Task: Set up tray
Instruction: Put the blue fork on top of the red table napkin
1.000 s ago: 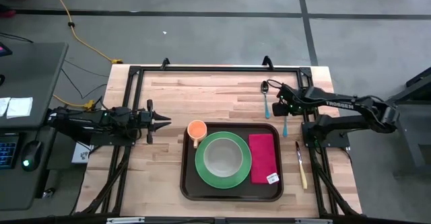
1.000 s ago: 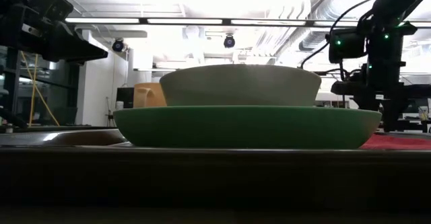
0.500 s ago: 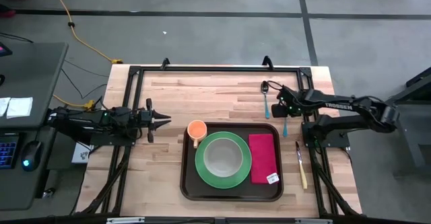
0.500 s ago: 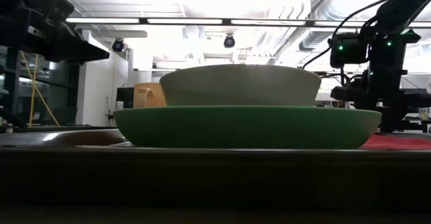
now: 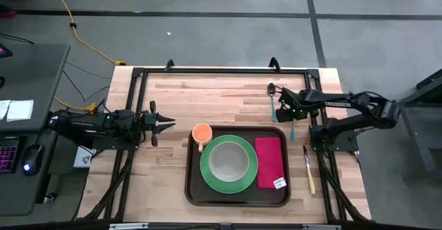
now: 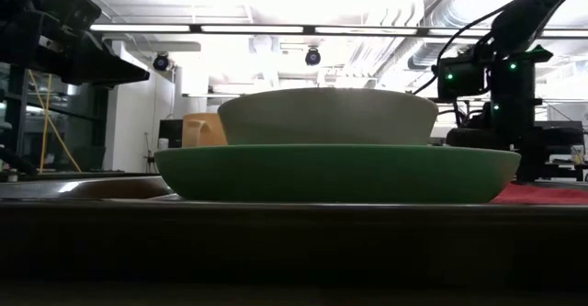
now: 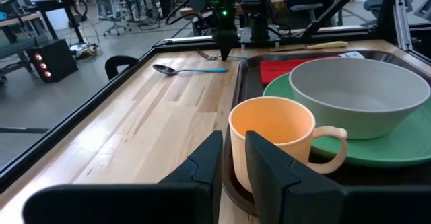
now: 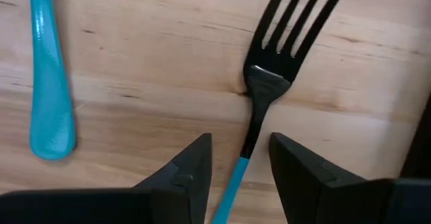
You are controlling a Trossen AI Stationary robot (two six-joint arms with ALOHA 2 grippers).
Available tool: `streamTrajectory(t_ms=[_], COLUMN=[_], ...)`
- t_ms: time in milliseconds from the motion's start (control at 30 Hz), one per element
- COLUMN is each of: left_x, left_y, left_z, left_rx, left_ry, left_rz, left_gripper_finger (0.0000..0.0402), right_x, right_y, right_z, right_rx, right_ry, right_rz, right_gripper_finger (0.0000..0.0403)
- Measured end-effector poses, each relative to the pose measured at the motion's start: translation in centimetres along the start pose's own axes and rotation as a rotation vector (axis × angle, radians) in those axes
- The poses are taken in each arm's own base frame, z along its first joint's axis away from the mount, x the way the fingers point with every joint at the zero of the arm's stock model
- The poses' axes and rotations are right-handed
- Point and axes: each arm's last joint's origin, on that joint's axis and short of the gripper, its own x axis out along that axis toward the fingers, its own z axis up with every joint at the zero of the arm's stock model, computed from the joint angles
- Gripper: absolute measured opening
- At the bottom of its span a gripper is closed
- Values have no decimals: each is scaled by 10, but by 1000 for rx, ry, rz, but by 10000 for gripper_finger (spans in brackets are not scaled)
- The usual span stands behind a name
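Since a second ago the right end effector (image 5: 282, 103) has come down over the fork on the far right part of the desk (image 5: 173, 99), and its fingers (image 8: 195, 163) have narrowed slightly though they stand apart, straddling the neck of the fork (image 8: 266, 83) with nothing gripped. The spoon (image 5: 272, 102) lies just left of the fork, its blue handle (image 8: 48, 89) close beside the end effector.

The tray (image 5: 195, 188) sits at the near middle of the desk, already carrying the green plate (image 5: 210, 181) with a grey bowl (image 5: 228, 159) on it, an orange cup (image 5: 201, 132) at its far left corner and a red napkin (image 5: 269, 161) on its right side. A knife (image 5: 309, 169) lies on the desk right of the tray.

To pick the fork cleanly, the fingers should probably centre on the thin neck, drop until they nearly touch the wood, then close squarely, keeping clear of the spoon so it is not nudged. The left end effector (image 5: 164, 124), fingers partly apart, waits left of the tray, empty.
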Motion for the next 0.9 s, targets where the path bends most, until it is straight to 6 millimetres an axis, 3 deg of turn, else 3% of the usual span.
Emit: streamTrajectory(t_ms=[400, 900], left_x=[0, 0], left_y=[0, 0], left_z=[0, 0], left_rx=[3, 11], left_ry=[0, 1], left_rz=[0, 0], left_gripper_finger=[97, 97], right_x=[6, 6], right_y=[4, 4], right_z=[3, 3], right_rx=[-14, -3], right_ry=[37, 28], right_rz=[-42, -50], right_gripper_finger=[123, 14])
